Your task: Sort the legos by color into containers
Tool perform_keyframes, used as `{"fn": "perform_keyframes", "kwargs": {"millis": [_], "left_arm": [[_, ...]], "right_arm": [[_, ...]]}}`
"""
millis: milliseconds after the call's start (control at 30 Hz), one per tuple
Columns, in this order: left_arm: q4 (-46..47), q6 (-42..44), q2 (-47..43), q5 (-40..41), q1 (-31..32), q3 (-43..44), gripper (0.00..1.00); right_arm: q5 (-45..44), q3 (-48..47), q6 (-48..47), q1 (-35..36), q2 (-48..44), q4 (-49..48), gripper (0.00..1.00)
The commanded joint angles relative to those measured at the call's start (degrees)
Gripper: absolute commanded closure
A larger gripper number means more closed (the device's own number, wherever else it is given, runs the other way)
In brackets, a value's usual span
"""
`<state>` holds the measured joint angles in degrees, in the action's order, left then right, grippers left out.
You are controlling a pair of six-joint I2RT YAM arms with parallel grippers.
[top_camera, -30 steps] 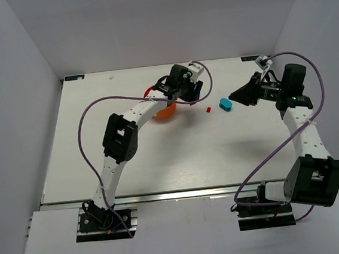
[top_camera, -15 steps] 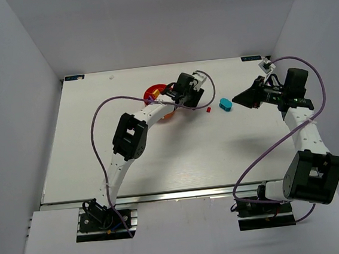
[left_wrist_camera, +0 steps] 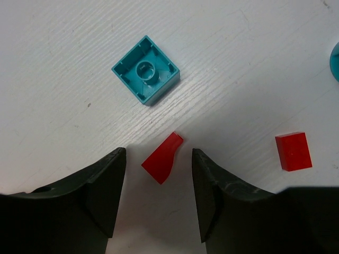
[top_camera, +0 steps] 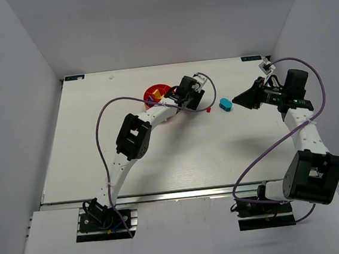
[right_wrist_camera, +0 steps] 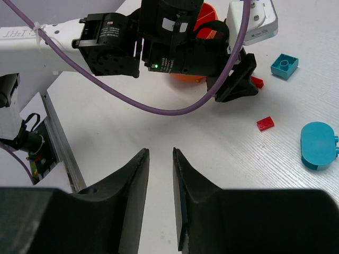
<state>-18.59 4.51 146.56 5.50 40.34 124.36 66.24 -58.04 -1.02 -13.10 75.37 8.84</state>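
Red legos [left_wrist_camera: 162,158] — two; cyan brick [left_wrist_camera: 145,69], cyan oval [right_wrist_camera: 318,145], bowl [top_camera: 147,97] — one each.

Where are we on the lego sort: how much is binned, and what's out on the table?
Done: the bowl shows at least one yellow piece inside. In hand: nothing gripped; the left gripper stands open astride a red piece on the table. Left: that piece, a red brick, a cyan square brick and a rounded cyan piece. The right gripper is empty.
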Motion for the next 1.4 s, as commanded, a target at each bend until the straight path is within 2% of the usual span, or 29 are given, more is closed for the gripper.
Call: {"fn": "perform_keyframes", "kwargs": {"millis": [0,233,433,467,633,767,867,1000,1133,1367], "left_arm": [[1.98,0.15,-0.75,0.48,0.36,1.77,0.39],[2.42,-0.03,-0.05,-0.31,0.36,1.68,0.51],[2.94,-0.21,-1.88,-1.63,0.36,0.81,0.71],[3.55,-0.29,-2.50,-2.06,0.36,0.54,0.78],[6.37,-2.14,-9.35,-9.18,0.36,-3.41,0.92],[10.58,-3.81,-18.22,-13.84,-0.17,-9.64,0.94],[12.52,-8.55,-25.78,-18.85,-1.75,-14.92,0.95],[11.65,-10.31,-34.91,-20.09,-4.38,-21.59,0.95],[8.31,-9.88,-38.27,-20.43,-9.99,-25.02,0.94],[3.91,-9.96,-38.02,-29.31,-20.54,-27.41,0.92]], "right_arm": [[1.53,0.21,-0.21,-0.17,-0.93,-2.07,0.70],[1.53,0.30,-0.30,-0.34,-1.02,-2.07,0.69],[1.44,0.38,-0.39,-0.43,-0.93,-1.98,0.70],[1.44,0.38,-0.39,-0.34,-1.02,-2.07,0.70],[1.26,0.73,-0.39,-0.70,-1.11,-1.90,0.70],[0.48,0.74,-1.00,-0.87,-1.02,-1.72,0.70],[-0.66,0.83,-1.88,-0.87,-0.93,-1.28,0.71],[-1.99,0.65,-3.20,-0.87,0.29,-0.41,0.71],[-2.34,0.03,-4.08,-0.87,1.35,1.44,0.72],[-2.60,0.21,-4.26,-0.87,2.23,1.27,0.72]]}}
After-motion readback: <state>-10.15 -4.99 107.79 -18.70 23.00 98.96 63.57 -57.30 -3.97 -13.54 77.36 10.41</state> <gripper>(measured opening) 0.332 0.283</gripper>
